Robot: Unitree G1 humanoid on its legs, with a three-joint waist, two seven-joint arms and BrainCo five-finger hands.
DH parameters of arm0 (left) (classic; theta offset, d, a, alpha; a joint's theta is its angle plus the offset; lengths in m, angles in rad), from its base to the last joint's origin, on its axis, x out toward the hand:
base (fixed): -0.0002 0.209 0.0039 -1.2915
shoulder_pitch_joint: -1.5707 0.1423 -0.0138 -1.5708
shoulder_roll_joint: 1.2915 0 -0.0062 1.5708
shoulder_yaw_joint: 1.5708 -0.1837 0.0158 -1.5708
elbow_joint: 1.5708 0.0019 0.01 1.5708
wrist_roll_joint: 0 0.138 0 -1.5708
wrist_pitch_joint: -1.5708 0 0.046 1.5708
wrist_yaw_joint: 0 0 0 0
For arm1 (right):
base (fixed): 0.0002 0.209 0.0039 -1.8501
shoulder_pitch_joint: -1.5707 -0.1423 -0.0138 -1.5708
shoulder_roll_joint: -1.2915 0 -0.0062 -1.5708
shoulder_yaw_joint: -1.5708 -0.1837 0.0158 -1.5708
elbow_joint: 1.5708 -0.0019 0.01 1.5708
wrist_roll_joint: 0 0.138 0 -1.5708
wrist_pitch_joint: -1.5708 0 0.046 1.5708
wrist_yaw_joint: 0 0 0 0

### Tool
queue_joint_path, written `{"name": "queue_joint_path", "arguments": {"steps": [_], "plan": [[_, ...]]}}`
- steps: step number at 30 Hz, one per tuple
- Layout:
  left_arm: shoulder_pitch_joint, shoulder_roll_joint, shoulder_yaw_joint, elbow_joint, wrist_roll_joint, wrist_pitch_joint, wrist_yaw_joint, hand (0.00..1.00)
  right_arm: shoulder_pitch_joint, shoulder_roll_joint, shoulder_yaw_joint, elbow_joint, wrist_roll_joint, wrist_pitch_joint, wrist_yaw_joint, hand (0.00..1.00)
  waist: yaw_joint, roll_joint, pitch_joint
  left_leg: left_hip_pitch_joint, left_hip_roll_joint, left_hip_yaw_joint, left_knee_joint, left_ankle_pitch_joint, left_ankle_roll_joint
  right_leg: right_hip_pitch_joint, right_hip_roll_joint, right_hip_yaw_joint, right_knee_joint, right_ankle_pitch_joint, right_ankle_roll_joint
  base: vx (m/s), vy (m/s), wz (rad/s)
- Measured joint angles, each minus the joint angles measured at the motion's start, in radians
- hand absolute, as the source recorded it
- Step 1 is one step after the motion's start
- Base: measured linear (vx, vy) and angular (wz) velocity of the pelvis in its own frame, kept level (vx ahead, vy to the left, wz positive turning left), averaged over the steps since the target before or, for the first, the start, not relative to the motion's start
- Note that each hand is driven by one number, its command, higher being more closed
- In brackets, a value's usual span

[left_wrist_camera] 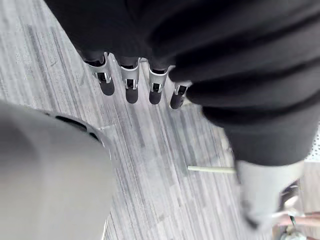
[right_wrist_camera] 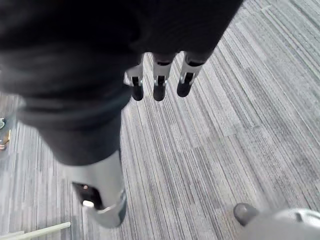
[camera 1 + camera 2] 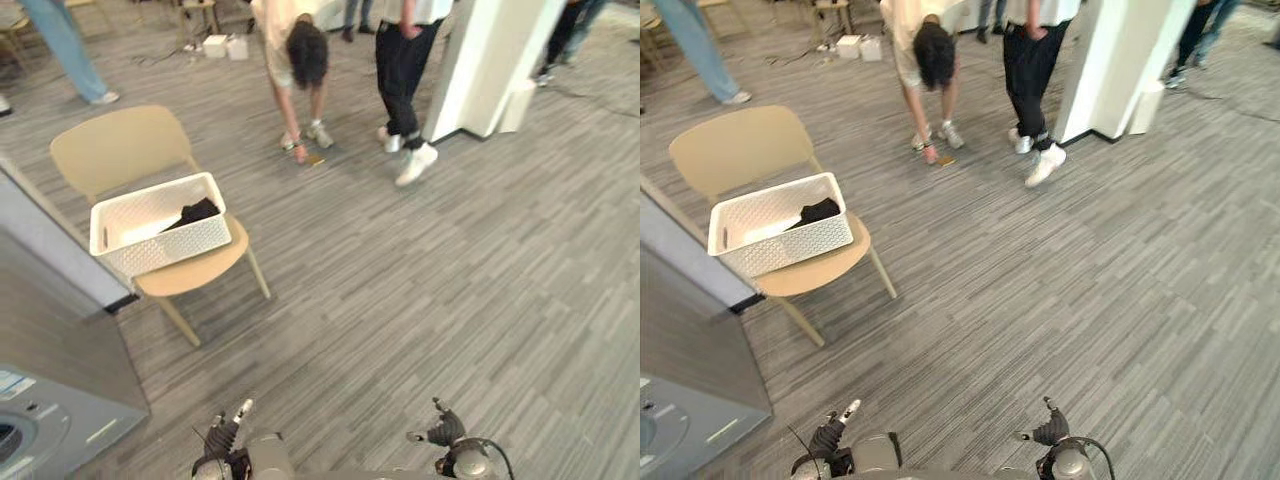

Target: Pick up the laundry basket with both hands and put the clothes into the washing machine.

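Location: basket on the chair, far left, dark clothes inside.
Hands: left hand and right hand near me, fingers straight, empty.
Handling: I judge it light and stiff; grip opposite end rims.

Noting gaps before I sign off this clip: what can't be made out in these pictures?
Washing machine: cut off by the lower left edge of the eye views; whether its door is open cannot be told.
Dark clothes in the laundry basket: the basket's near wall hides part; number of pieces too small to tell.
Chair: seat mostly covered by the basket.
People: cut off by the top edge.
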Motion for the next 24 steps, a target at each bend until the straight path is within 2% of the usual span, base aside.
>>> {"name": "queue_joint_path", "arguments": {"steps": [1, 2, 3, 4, 5, 6, 7, 8, 9, 10, 11, 12, 14, 15, 16, 17, 18, 19, 20, 21, 23, 24], "plan": [[-0.011, 0.001, 0.002, 0.001, -0.001, -0.001, 0.0, 0.0, -0.025, 0.006, -0.029, -0.017, 0.008, 0.0, -0.001, 0.0, 0.001, -0.004, 0.021, 0.0, -0.066, 0.013, -0.178, 0.019, -0.017, 0.006, -0.014, -0.018, -0.001, -0.003, 0.005, 0.19, 0.003, 0.41], [-0.015, 0.001, 0.002, 0.003, 0.0, -0.001, 0.0, 0.0, -0.028, 0.006, -0.034, -0.027, 0.009, -0.001, -0.002, 0.0, 0.003, 0.003, 0.026, 0.0, -0.084, 0.012, -0.243, 0.034, -0.03, 0.012, -0.016, -0.022, -0.005, -0.005, 0.008, 0.22, 0.034, 0.27], [-0.019, 0.003, 0.006, 0.004, 0.0, -0.002, -0.001, 0.0, -0.039, 0.004, -0.037, -0.032, 0.011, -0.003, -0.005, 0.0, 0.01, -0.002, 0.035, 0.001, -0.104, 0.007, -0.297, 0.098, 0.0, 0.024, -0.021, -0.022, -0.016, -0.012, 0.017, 0.15, 0.05, 0.03], [-0.027, 0.009, 0.008, 0.008, 0.001, -0.001, -0.001, 0.0, -0.056, 0.011, -0.046, -0.033, 0.018, -0.003, -0.012, 0.0, 0.025, -0.011, 0.039, 0.016, -0.129, 0.01, -0.324, 0.126, 0.027, 0.036, -0.035, -0.015, -0.033, -0.019, 0.028, 0.22, 0.082, 0.1], [-0.036, 0.015, 0.007, 0.014, 0.001, 0.0, -0.001, 0.0, -0.065, 0.019, -0.048, -0.033, 0.018, -0.004, -0.02, 0.0, 0.028, -0.022, 0.044, 0.02, -0.149, 0.01, -0.339, 0.128, 0.032, 0.04, -0.046, -0.009, -0.048, -0.016, 0.036, 0.29, 0.157, 0.25], [-0.036, 0.014, 0.01, 0.014, 0.0, -0.005, -0.001, 0.0, -0.082, 0.022, -0.048, -0.028, 0.018, -0.004, -0.021, 0.0, 0.029, -0.02, 0.052, 0.002, -0.15, 0.011, -0.285, 0.098, 0.078, 0.05, -0.046, 0.002, -0.07, -0.008, 0.05, 0.24, 0.137, 0.28], [-0.036, 0.014, 0.012, 0.015, -0.001, -0.005, -0.002, 0.0, -0.086, 0.023, -0.048, -0.025, 0.018, -0.004, -0.021, 0.0, 0.03, -0.019, 0.052, -0.003, -0.148, 0.011, -0.269, 0.089, 0.088, 0.053, -0.046, 0.002, -0.071, -0.008, 0.052, 0.24, 0.181, 0.13], [-0.034, 0.015, 0.044, 0.018, -0.002, -0.002, -0.001, 0.0, -0.094, 0.026, -0.048, -0.014, 0.018, -0.004, -0.02, 0.0, 0.042, -0.016, 0.052, -0.011, -0.14, 0.01, -0.207, 0.038, 0.092, 0.067, -0.048, 0.009, -0.055, -0.013, 0.069, 0.28, 0.213, -0.11], [-0.027, 0.015, 0.068, 0.04, -0.001, -0.001, -0.002, 0.0, -0.094, 0.027, -0.048, -0.003, 0.018, -0.005, -0.02, 0.0, 0.054, -0.013, 0.051, 0.012, -0.148, 0.003, -0.188, -0.02, 0.103, 0.058, -0.07, 0.034, 0.043, -0.041, 0.115, 0.28, 0.213, -0.08], [-0.023, 0.015, 0.073, 0.052, -0.001, -0.001, -0.001, 0.0, -0.093, 0.028, -0.048, 0.007, 0.017, -0.006, -0.02, 0.0, 0.053, -0.016, 0.048, 0.025, -0.156, 0.003, -0.194, -0.039, 0.098, 0.038, -0.087, 0.044, 0.119, -0.054, 0.132, 0.35, 0.248, 0.11], [-0.013, 0.016, 0.075, 0.071, -0.001, 0.001, -0.001, 0.0, -0.089, 0.028, -0.049, 0.017, 0.017, -0.005, -0.019, 0.0, 0.049, -0.021, 0.043, 0.072, -0.181, 0.0, -0.221, -0.051, 0.104, -0.034, -0.134, 0.06, 0.322, -0.054, 0.151, 0.33, 0.169, 0.29], [0.002, 0.021, 0.07, 0.08, -0.001, 0.003, -0.002, 0.0, -0.081, 0.028, -0.047, 0.018, 0.017, -0.005, -0.017, 0.0, 0.046, -0.024, 0.041, 0.105, -0.203, -0.003, -0.239, -0.06, 0.115, -0.116, -0.183, 0.091, 0.533, -0.008, 0.176, 0.4, 0.192, 0.32], [0.026, 0.021, 0.069, 0.085, -0.001, 0.011, -0.003, 0.0, -0.063, 0.029, -0.032, 0.018, 0.015, -0.002, -0.012, 0.0, 0.039, -0.021, 0.042, 0.154, -0.219, -0.021, -0.239, -0.073, 0.142, -0.207, -0.219, 0.108, 0.782, 0.025, 0.167, 0.35, 0.092, 0.41], [0.044, 0.021, 0.069, 0.084, 0.0, 0.016, -0.003, 0.0, -0.063, 0.031, -0.005, 0.015, 0.01, 0.001, 0.003, 0.0, 0.024, -0.017, 0.043, 0.189, -0.221, -0.042, -0.246, -0.079, 0.151, -0.252, -0.223, 0.104, 0.88, 0.02, 0.156, 0.33, 0.056, 0.5], [0.047, 0.021, 0.069, 0.084, 0.0, 0.021, -0.003, 0.0, -0.061, 0.032, 0.008, 0.006, 0.004, 0.001, 0.006, 0.0, 0.021, -0.016, 0.044, 0.209, -0.222, -0.052, -0.261, -0.078, 0.151, -0.271, -0.22, 0.103, 0.905, 0.014, 0.145, 0.3, 0.016, 0.41], [0.047, 0.023, 0.074, 0.082, 0.0, 0.024, -0.003, 0.0, -0.053, 0.036, 0.025, -0.032, 0.002, 0.001, 0.009, 0.0, 0.024, -0.015, 0.044, 0.249, -0.222, -0.064, -0.297, -0.076, 0.148, -0.31, -0.208, 0.098, 0.903, -0.003, 0.121, 0.27, -0.024, 0.37], [0.045, 0.021, 0.077, 0.08, 0.001, 0.025, -0.003, 0.0, -0.039, 0.041, 0.032, -0.092, 0.0, -0.002, 0.01, 0.0, 0.022, -0.011, 0.044, 0.281, -0.222, -0.084, -0.324, -0.073, 0.143, -0.334, -0.193, 0.093, 0.836, -0.019, 0.107, 0.26, -0.044, 0.4], [0.045, 0.02, 0.078, 0.071, 0.001, 0.025, -0.003, 0.0, -0.033, 0.042, 0.035, -0.121, -0.001, -0.003, 0.01, 0.0, 0.02, -0.008, 0.045, 0.297, -0.221, -0.098, -0.335, -0.072, 0.14, -0.338, -0.181, 0.095, 0.776, -0.032, 0.107, 0.25, -0.082, 0.57], [0.043, 0.015, 0.077, 0.049, 0.001, 0.023, -0.003, 0.0, -0.019, 0.042, 0.038, -0.179, -0.001, -0.003, 0.009, 0.0, 0.017, -0.001, 0.048, 0.321, -0.219, -0.122, -0.354, -0.066, 0.131, -0.341, -0.158, 0.113, 0.619, -0.042, 0.101, 0.2, -0.085, 0.54], [0.041, 0.013, 0.078, 0.04, 0.001, 0.021, -0.003, 0.0, -0.013, 0.042, 0.037, -0.209, 0.0, -0.003, 0.009, 0.0, 0.014, 0.005, 0.048, 0.326, -0.217, -0.139, -0.364, -0.063, 0.125, -0.342, -0.144, 0.131, 0.527, -0.042, 0.101, 0.26, -0.132, 0.72], [0.037, 0.007, 0.077, 0.028, 0.001, 0.017, -0.002, 0.0, -0.011, 0.042, 0.032, -0.301, 0.006, -0.004, 0.006, 0.0, -0.006, -0.002, 0.042, 0.339, -0.206, -0.194, -0.404, -0.049, 0.098, -0.357, -0.115, 0.239, 0.235, -0.002, 0.11, 0.26, -0.19, 0.8], [0.04, 0.009, 0.078, 0.032, 0.008, 0.018, -0.002, 0.0, 0.008, 0.047, 0.018, -0.352, 0.006, -0.006, 0.001, 0.0, -0.006, -0.01, 0.037, 0.35, -0.206, -0.211, -0.426, -0.041, 0.069, -0.344, -0.114, 0.294, 0.083, 0.076, 0.129, 0.24, -0.203, 0.78]]}}
